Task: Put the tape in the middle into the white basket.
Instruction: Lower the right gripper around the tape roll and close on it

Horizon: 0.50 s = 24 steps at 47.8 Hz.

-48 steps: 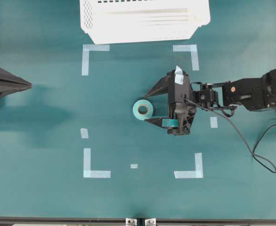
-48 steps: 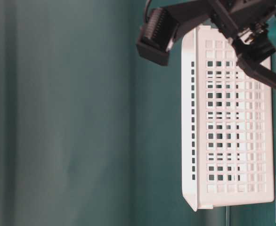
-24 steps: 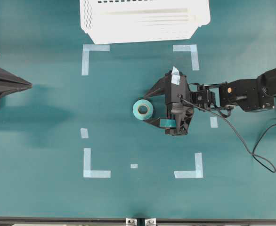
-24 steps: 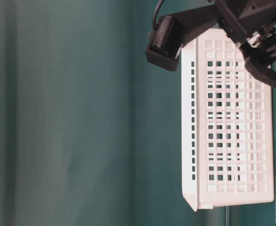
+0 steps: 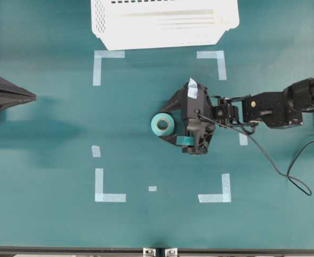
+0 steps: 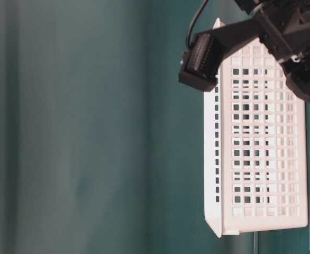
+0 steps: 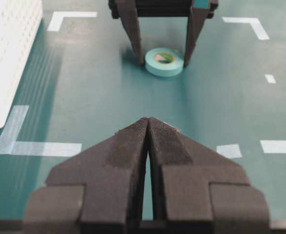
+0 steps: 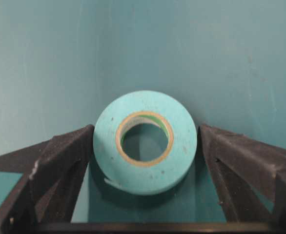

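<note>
Between right tool (image 5: 169, 119) jaws: tape (image 5: 162, 125), no readable writing.

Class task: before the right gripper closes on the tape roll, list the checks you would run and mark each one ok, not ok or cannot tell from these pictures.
1. The right gripper is open with a finger on each side of the tape: ok.
2. Tape lies flat on the table: ok.
3. Fingers low enough to catch the roll's wall: ok in the right wrist view.
4. Left gripper shut and well away from the tape: ok.
5. The white basket stands open side up: ok.
6. Basket has room inside: cannot tell.
</note>
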{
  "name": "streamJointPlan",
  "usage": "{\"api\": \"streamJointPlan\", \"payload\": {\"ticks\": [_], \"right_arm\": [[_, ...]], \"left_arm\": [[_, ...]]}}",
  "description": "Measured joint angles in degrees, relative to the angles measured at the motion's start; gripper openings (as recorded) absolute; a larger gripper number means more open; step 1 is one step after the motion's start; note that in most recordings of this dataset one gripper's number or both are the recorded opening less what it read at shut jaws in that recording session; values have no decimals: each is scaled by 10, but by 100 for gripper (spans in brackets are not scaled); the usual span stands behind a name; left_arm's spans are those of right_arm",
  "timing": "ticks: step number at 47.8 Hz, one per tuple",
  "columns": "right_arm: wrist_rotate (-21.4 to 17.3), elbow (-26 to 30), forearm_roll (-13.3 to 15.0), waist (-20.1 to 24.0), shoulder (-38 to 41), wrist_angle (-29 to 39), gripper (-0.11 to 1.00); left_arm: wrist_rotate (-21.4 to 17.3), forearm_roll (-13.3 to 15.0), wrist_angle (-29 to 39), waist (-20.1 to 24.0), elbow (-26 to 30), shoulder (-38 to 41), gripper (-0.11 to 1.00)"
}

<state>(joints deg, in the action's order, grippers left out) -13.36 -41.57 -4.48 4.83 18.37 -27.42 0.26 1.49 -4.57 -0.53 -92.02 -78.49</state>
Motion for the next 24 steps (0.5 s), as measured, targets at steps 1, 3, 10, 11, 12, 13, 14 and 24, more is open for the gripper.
{"api": "streamJointPlan", "payload": {"ticks": [1,3,10,11,12,13,14,24], "right_arm": [[-1,1,0,-1,0,1,99],[-1,3,0,0,1,1,99],[0,4,0,0,2,2,99],[-1,4,0,-1,2,2,99],[-1,4,0,-1,2,2,99],[-1,4,0,-1,2,2,99],[0,4,0,-1,2,3,99],[0,4,0,-1,2,4,99]], "left_arm": [[0,1,-1,0,0,0,-11],[0,1,0,0,0,0,-11],[0,0,-1,0,0,0,-11],[0,0,0,0,0,0,-11],[0,0,-1,0,0,0,-11],[0,1,0,0,0,0,-11],[0,1,0,0,0,0,-11],[0,1,-1,0,0,0,-11]]}}
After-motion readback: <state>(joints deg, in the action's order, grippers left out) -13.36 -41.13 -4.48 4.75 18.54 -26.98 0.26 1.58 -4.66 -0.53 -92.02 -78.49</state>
